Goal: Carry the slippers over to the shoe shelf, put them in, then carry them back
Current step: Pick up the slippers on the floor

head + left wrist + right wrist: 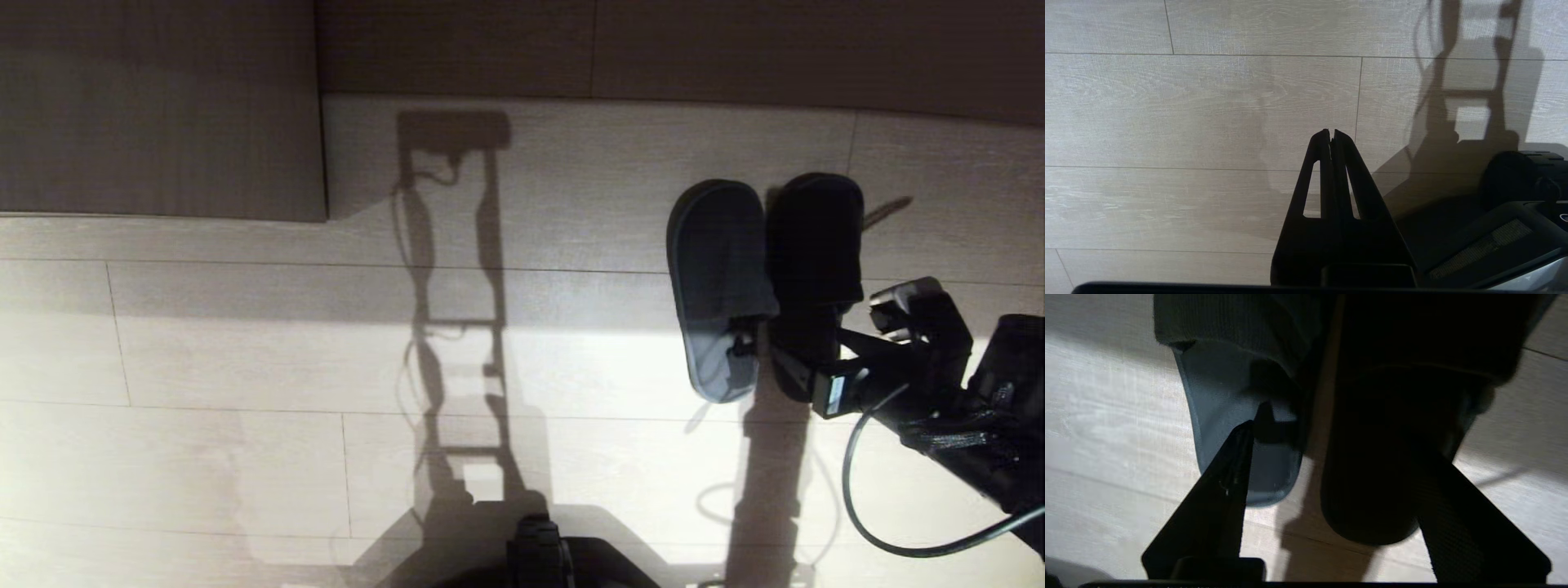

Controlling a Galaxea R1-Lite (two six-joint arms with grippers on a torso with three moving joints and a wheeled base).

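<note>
Slippers [763, 286] on floor [245, 343], right tool [763, 347] spread, apparently straddling their heels

Head looks down; right wrist close, slippers [1241, 416] shared.

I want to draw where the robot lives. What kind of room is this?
Probably a home entryway or hall: pale wood-plank floor, a pair of slate blue-grey backless slippers on it, and a wood-grain laminate cabinet panel at floor level.

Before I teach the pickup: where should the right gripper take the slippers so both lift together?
At the heel ends, coming from the robot's side. The slippers lie side by side, open heels toward the robot, so the right gripper could probably pinch the two adjoining inner edges there.
</note>
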